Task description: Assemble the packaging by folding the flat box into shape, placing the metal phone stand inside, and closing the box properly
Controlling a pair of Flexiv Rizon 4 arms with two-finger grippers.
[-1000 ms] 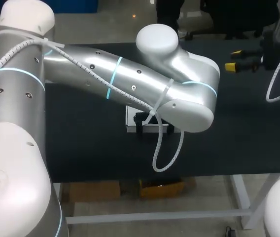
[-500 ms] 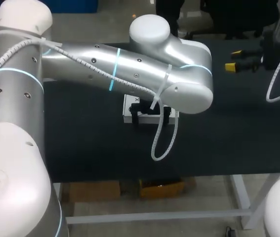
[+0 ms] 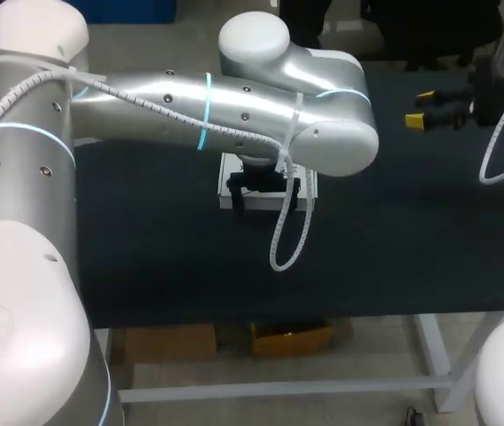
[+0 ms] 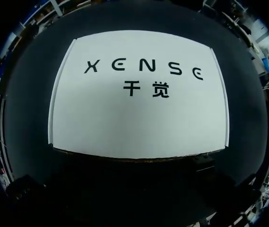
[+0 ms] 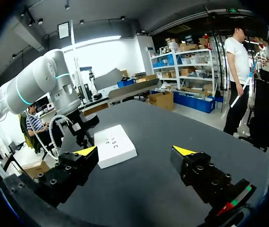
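A closed white box (image 3: 227, 173) with black print lies on the black table, mostly hidden in the head view under my left arm (image 3: 190, 106). In the left wrist view the box's printed top (image 4: 139, 113) lies close ahead of the gripper. My left gripper (image 3: 265, 191) stands at the box's near edge, its dark fingers apart. My right gripper (image 5: 135, 151) hovers open at the table's far right (image 3: 421, 107), holding nothing, with the box (image 5: 115, 147) ahead of it. No phone stand shows.
The black table top (image 3: 412, 231) stretches wide around the box on all sides. A white cable loop (image 3: 287, 240) hangs from my left wrist just above the table in front of the box.
My left arm has swung toward the table's far side, and the white box has shifted that way along with its gripper. The right arm has not moved.
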